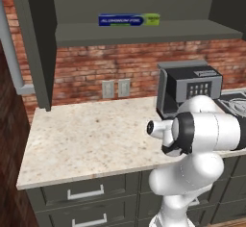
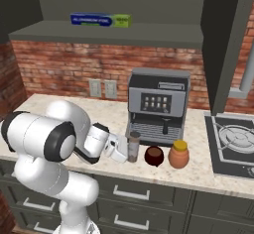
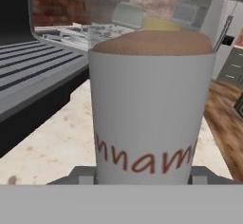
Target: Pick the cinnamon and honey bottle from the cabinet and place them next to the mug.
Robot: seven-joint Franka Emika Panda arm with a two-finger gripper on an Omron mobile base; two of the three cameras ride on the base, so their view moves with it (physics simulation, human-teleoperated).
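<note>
Speckled beige stone counter [image 2: 208, 171], red brick wall behind: the two-finger gripper [image 2: 125, 151] is clasping the slim greyish-tan cinnamon shaker [image 2: 133, 146], standing beside the dark reddish-brown mug [image 2: 154, 155].

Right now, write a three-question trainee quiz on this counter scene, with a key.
1. True or false: the slim grey cinnamon shaker stands on the counter, gripper shut on it.
2. What sits between shaker and squat orange honey jar? A) blue foil box B) dark brown mug C) kettle
3. Fill in: the blue foil box lies on the cabinet ____.
Key: 1 true; 2 B; 3 shelf.
</note>
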